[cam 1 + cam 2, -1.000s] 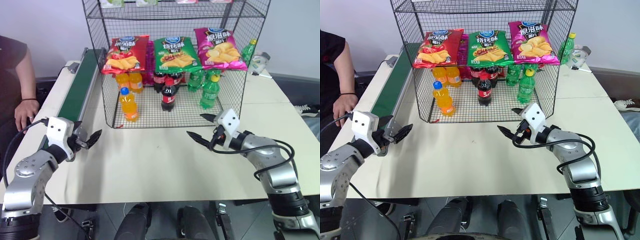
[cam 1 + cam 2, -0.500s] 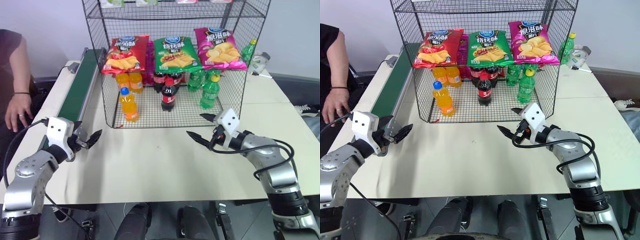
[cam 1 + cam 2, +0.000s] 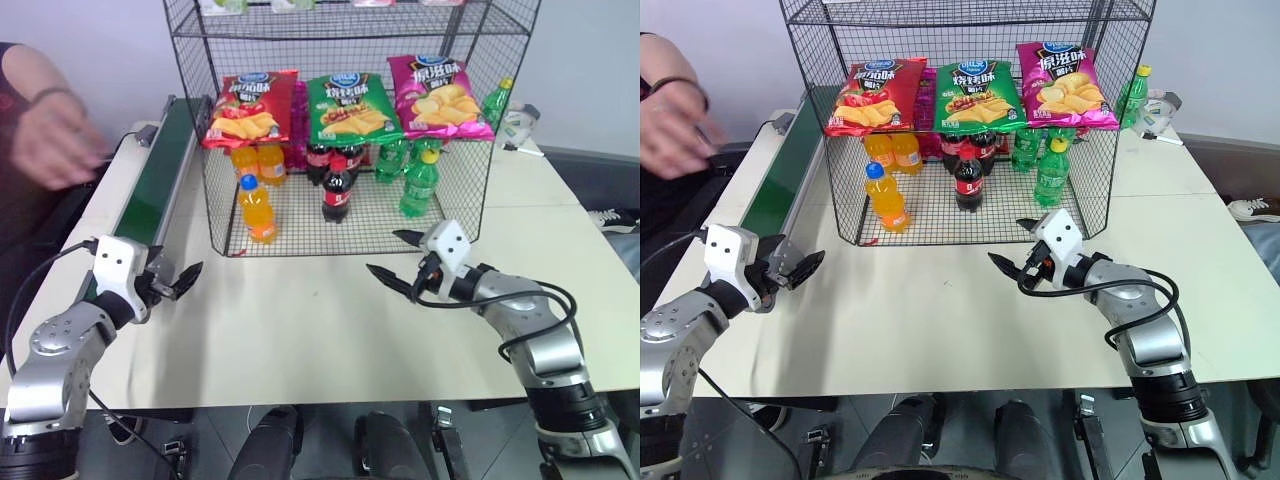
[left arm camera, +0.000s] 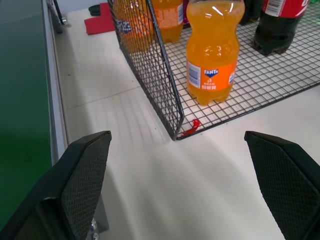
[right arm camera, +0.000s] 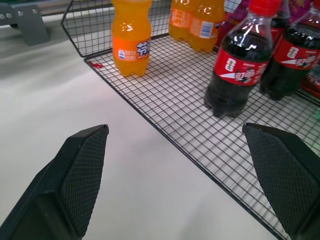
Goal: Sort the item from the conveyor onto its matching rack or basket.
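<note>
The item, a small orange soda bottle (image 3: 257, 210) with a blue cap, stands upright on the grid floor of the black wire rack (image 3: 480, 190), near its front left corner. The wrist views show the same bottle (image 4: 212, 50) (image 5: 131, 40). The dark green conveyor (image 3: 160, 175) runs along the table's left side, beside the rack. My left gripper (image 3: 180, 278) hovers open over the table next to the conveyor's near end, holding nothing. My right gripper (image 3: 383, 251) hangs open just in front of the rack's open front, also holding nothing.
Red, green and pink chip bags (image 3: 348, 108) hang across the rack's front. Behind them stand more orange bottles, cola bottles (image 3: 337, 190) and green bottles (image 3: 420, 185). A person's hand (image 3: 55, 135) is raised at the far left, above the conveyor's side.
The person's hand has lifted from the table's left edge up into the air. Both arms have stayed about where they were, grippers still open.
</note>
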You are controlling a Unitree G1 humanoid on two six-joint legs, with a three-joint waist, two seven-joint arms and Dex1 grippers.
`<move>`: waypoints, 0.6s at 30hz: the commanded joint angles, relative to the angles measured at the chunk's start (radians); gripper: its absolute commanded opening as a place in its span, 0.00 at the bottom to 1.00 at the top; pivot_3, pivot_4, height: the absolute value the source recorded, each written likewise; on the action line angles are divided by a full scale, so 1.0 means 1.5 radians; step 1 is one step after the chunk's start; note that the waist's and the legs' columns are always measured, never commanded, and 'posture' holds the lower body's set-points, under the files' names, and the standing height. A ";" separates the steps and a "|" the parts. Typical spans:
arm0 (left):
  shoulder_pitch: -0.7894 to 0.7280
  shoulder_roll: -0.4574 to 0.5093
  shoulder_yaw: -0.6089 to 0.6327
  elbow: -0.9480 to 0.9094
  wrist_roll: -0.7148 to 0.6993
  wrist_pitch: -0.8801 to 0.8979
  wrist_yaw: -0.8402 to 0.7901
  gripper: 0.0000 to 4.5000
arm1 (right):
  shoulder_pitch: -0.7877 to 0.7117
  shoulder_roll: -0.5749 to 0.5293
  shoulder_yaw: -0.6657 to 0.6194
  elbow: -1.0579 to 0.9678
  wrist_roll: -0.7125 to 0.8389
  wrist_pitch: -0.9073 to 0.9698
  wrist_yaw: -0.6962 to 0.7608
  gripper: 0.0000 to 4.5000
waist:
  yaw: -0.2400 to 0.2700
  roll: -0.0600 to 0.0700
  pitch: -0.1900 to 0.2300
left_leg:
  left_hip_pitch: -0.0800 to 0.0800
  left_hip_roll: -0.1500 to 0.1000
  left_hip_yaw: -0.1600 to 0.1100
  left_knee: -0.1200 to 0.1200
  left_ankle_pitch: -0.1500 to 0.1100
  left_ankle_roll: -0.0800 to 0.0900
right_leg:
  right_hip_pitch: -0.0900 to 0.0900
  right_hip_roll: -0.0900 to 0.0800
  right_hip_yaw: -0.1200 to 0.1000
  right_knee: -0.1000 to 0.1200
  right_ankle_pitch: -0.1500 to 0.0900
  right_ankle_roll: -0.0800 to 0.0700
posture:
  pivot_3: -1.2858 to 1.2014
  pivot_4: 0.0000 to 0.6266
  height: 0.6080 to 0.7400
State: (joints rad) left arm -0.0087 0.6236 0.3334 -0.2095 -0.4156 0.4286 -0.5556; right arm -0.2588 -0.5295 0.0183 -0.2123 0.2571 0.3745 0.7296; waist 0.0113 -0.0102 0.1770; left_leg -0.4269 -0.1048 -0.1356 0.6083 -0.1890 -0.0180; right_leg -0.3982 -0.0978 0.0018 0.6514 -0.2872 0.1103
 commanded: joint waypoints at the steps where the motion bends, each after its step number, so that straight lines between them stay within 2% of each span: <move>1: -0.002 0.003 0.014 -0.019 0.006 -0.008 0.009 1.00 | -0.006 0.000 -0.008 -0.018 0.003 -0.013 -0.005 1.00 | 0.000 0.000 0.000 | 0.000 0.000 0.000 0.000 0.000 0.000 | -0.001 0.000 0.000 0.000 0.000 0.000 | 0.52 0.24 1.00; 18: -0.021 -0.014 0.024 -0.013 0.002 -0.008 0.056 1.00 | -0.034 0.012 -0.014 0.040 -0.041 -0.056 -0.081 1.00 | 0.000 0.000 0.000 | 0.000 0.000 0.000 0.000 0.000 0.000 | -0.001 0.000 0.000 0.000 0.000 0.000 | 0.52 0.24 1.00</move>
State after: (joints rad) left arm -0.0352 0.6028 0.3397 -0.2094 -0.4146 0.4290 -0.4785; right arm -0.2927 -0.5171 0.0189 -0.1477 0.2044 0.3175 0.6226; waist 0.0113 -0.0102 0.1770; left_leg -0.4268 -0.1048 -0.1355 0.6084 -0.1890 -0.0180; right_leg -0.3993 -0.0976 0.0018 0.6514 -0.2871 0.1104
